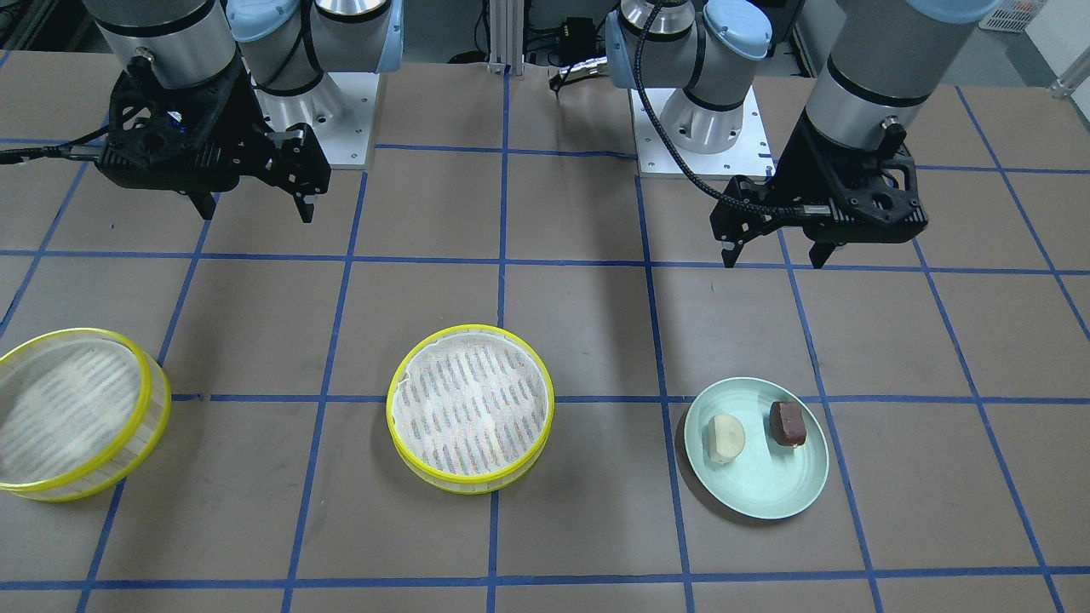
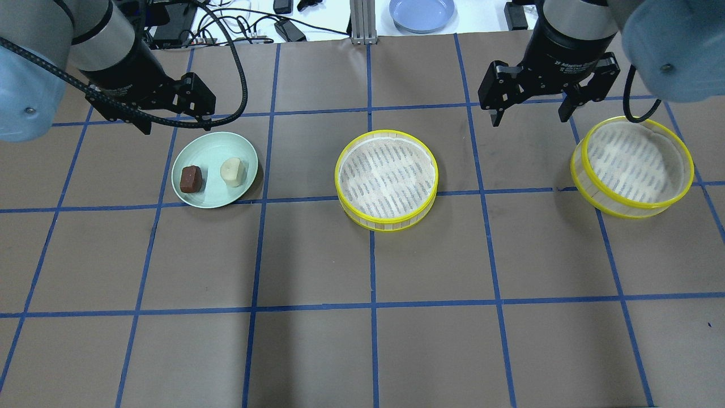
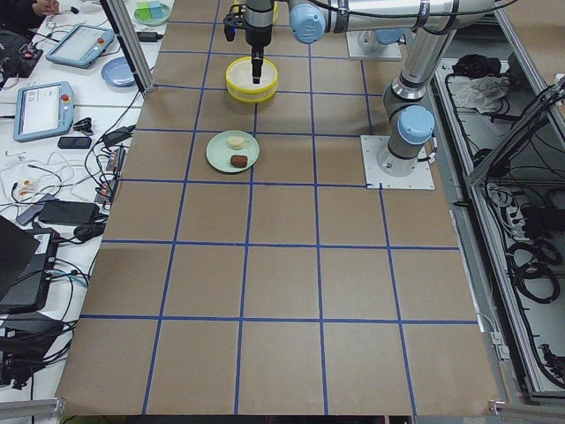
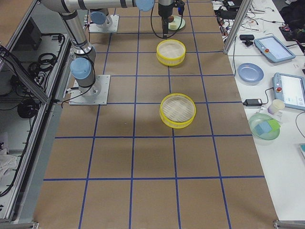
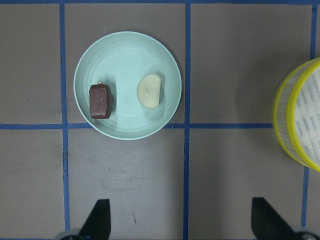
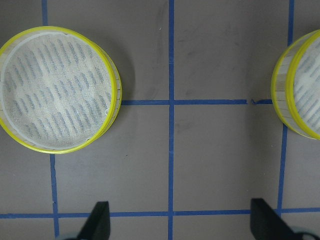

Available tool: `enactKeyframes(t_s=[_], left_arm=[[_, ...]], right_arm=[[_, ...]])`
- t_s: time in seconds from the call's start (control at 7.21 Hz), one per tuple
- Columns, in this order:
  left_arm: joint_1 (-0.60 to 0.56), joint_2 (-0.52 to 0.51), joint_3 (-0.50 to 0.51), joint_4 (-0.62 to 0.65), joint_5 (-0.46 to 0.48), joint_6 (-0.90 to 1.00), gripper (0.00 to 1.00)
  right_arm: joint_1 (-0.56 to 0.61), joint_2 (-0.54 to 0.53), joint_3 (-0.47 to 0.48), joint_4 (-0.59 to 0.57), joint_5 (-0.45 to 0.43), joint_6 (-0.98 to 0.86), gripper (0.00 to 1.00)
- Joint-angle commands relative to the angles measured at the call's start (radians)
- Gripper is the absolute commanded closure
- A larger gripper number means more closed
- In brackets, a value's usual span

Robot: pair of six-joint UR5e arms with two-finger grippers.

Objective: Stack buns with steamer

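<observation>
A pale green plate (image 2: pixel 215 144) holds a pale cream bun (image 2: pixel 232 171) and a dark brown oblong bun (image 2: pixel 191 179), side by side and apart. One yellow-rimmed steamer tray (image 2: pixel 387 178) sits at the table's middle, and a second one (image 2: pixel 632 165) at the right; both have a white mesh floor with nothing on it. My left gripper (image 2: pixel 170 122) is open and empty, above the table just beyond the plate. My right gripper (image 2: pixel 530 119) is open and empty, above the table between the two steamers. The left wrist view shows the plate (image 5: pixel 127 55) with both buns.
Blue tape lines cross the brown table cover. The arm bases (image 1: pixel 324 111) stand at the robot's edge. A blue plate (image 2: pixel 422 12), cables and devices lie on the bench past the table's far edge.
</observation>
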Motion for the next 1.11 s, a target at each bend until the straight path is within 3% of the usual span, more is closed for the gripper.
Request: enactKeyframes(t_s=[0.0,0.42,0.97], left_arm=[[0.011,-0.018,-0.007,0.001,0.000,0.006,0.00],[0.017,-0.059,-0.013,0.018,-0.003,0.008,0.00],[0.026,-0.252,-0.051,0.275,-0.008,0.234,0.00]], right_arm=[[-0.080,0.042,-0.003,-0.007,0.002,-0.011,0.00],[-0.371,0.110,-0.003,-0.009,-0.007,-0.142,0.00],[-0.623,0.300,-0.002,-0.155,-0.024,-0.439,0.00]])
